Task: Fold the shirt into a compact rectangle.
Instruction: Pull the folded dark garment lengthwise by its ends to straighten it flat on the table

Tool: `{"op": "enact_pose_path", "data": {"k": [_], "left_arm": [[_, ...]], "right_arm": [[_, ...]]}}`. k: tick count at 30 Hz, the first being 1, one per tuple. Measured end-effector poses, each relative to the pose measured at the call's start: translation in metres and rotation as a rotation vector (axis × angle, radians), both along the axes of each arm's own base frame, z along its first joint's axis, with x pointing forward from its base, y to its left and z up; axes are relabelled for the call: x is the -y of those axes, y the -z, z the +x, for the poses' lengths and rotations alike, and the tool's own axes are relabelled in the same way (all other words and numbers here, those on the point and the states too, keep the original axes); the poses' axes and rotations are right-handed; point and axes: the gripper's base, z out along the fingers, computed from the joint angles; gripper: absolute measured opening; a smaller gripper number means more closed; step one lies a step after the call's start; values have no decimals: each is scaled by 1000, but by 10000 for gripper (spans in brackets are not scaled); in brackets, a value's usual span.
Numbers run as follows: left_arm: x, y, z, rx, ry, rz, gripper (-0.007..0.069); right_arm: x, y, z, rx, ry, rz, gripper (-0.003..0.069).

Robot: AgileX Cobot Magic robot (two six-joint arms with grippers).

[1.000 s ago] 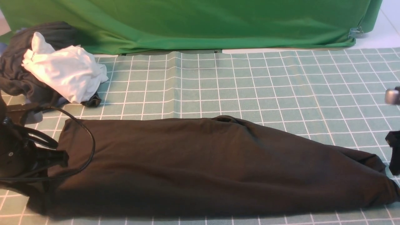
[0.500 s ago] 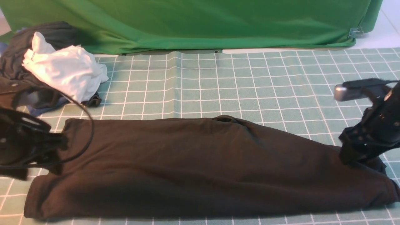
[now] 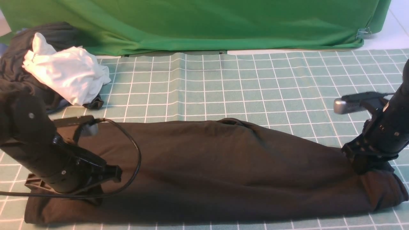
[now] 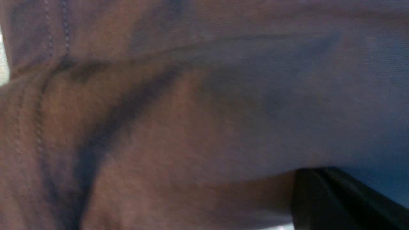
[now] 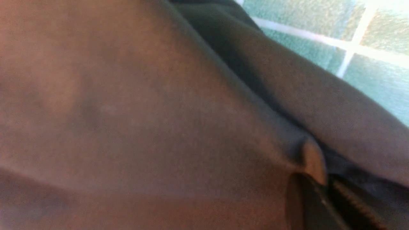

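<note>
The black shirt [image 3: 217, 166] lies as one long folded strip across the near part of the checked mat [image 3: 255, 86], print and label hidden. My left gripper [image 3: 96, 195] presses down on its left end; the left wrist view is filled with shirt cloth [image 4: 191, 111], and only one dark finger [image 4: 335, 201] shows, but the gripper is fully shut. My right gripper [image 3: 362, 167] sits on the strip's right end. In the right wrist view its jaws [image 5: 322, 182] stand nearly together with a small ridge of shirt [image 5: 127, 95] pinched at their tips.
A white garment [image 3: 67, 75] lies on a dark grey and blue bundle [image 3: 19, 73] at the far left. A green cloth [image 3: 207, 22] hangs along the back. The left arm's cable [image 3: 134, 159] loops over the shirt's left part.
The left arm has swung right and down onto the shirt's left end. The right arm came in from the right edge, settled on the right end, and has sunk slightly.
</note>
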Motion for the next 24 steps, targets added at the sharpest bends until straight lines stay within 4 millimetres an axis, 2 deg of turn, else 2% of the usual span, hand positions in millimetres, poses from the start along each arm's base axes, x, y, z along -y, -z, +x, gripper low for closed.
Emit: {"op": "enact_pose_path", "data": {"k": [4,7,11,15,16,20,21,24], "left_arm": [[0,6,2,-22,-8,4,1],[1,6,2,-19,-8,4,1],[1,6,2,-19,-8,4,1],[1,6,2,-19,-9,1,1],[1,6,2,-19,-9,1,1],[1,6,2,-19,-9,1,1],[1,6,2,-19,-9,1,1],[1,6,3,-12,-7,2,4]], "right_arm": [[3,-27,-6,86,19,-24,34],[7,-40,-9,135,46,-62,34],[13,-41,-8,154,54,-116,34],[14,-32,-5,125,70,-127,60],[14,-28,-4,111,84,-131,84],[16,-10,-6,-17,117,-154,256],[16,-4,-10,-89,113,-162,324],[10,-6,-17,-147,89,-164,402]]}}
